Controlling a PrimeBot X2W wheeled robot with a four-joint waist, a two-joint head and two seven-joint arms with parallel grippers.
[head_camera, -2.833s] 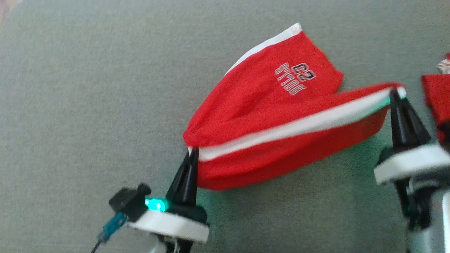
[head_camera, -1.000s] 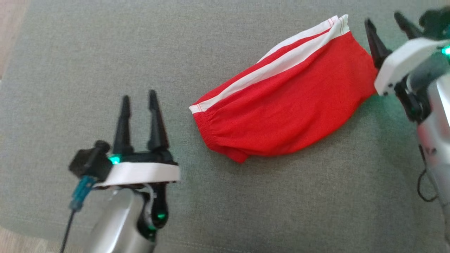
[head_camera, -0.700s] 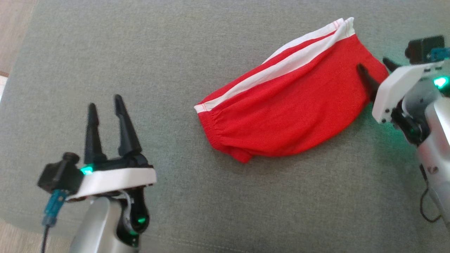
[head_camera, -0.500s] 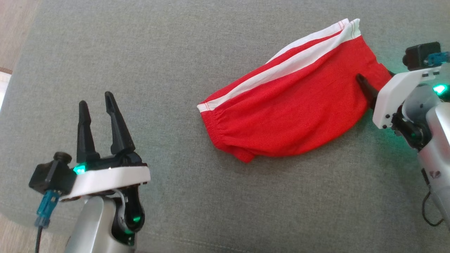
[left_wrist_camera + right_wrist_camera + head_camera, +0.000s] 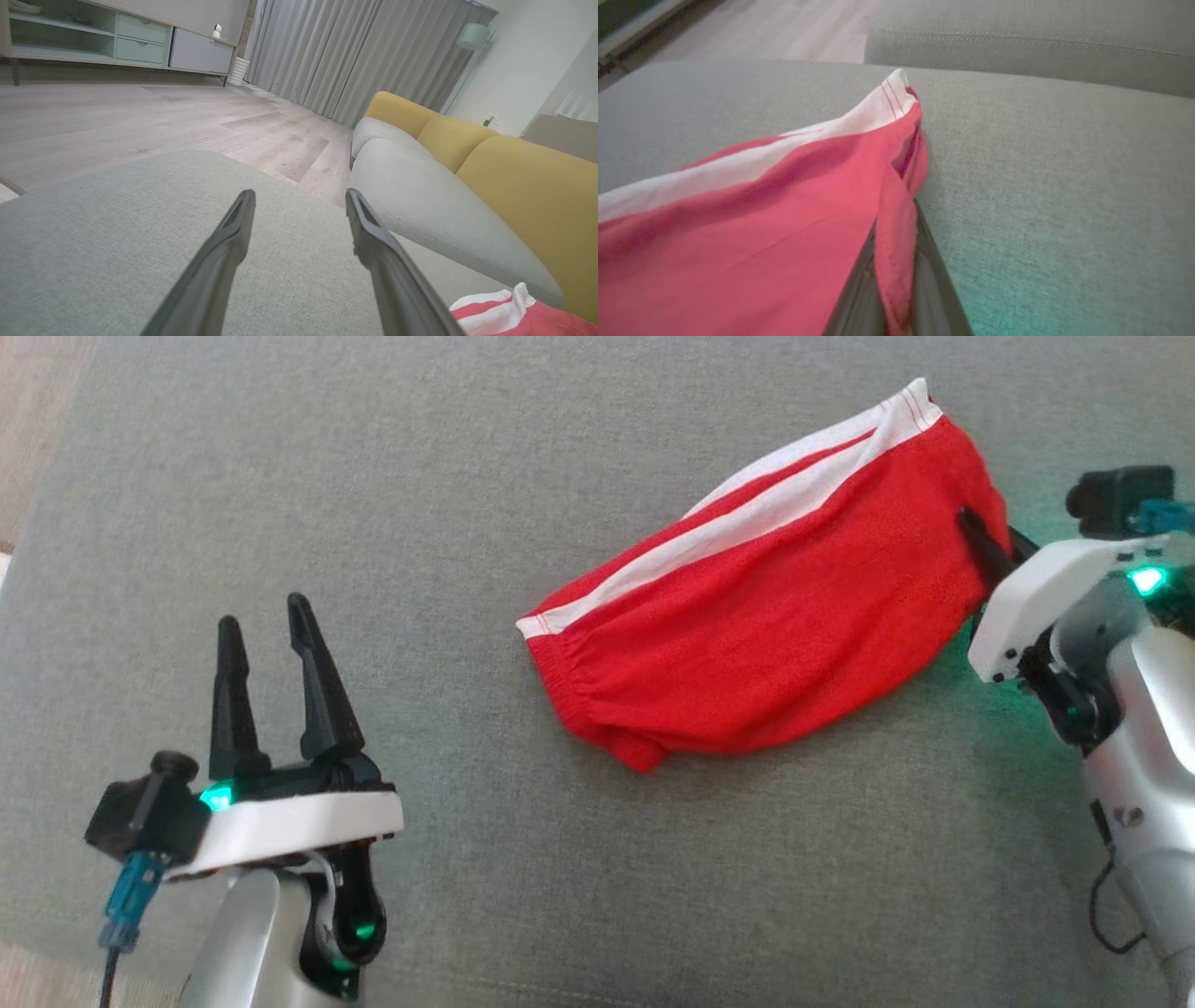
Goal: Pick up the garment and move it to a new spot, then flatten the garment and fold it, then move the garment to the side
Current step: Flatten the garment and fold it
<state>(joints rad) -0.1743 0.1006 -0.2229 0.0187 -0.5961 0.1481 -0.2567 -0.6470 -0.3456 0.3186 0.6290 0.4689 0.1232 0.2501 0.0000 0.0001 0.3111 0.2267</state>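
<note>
Step in hand, by the look of it: the last one, moving the garment [image 5: 766, 616] aside. It lies folded over, white stripe along its far edge, on the grey cushion [image 5: 420, 457].

Right gripper [image 5: 991, 537] is at the garment's right end, jaws nearly closed w/ a ridge of red hem pinched between the fingers [image 5: 859, 289]. Can't tell whether both layers are caught or just the top one.

Left gripper [image 5: 263, 612] sits well apart to the left, jaws spread wide, nothing in them. The garment's left end is nearer to it than the rest, but not close.

Next move prob. calls for a low, slow drag sideways w/ a firm pinch, since a one-edge lift could let the fold open.
</note>
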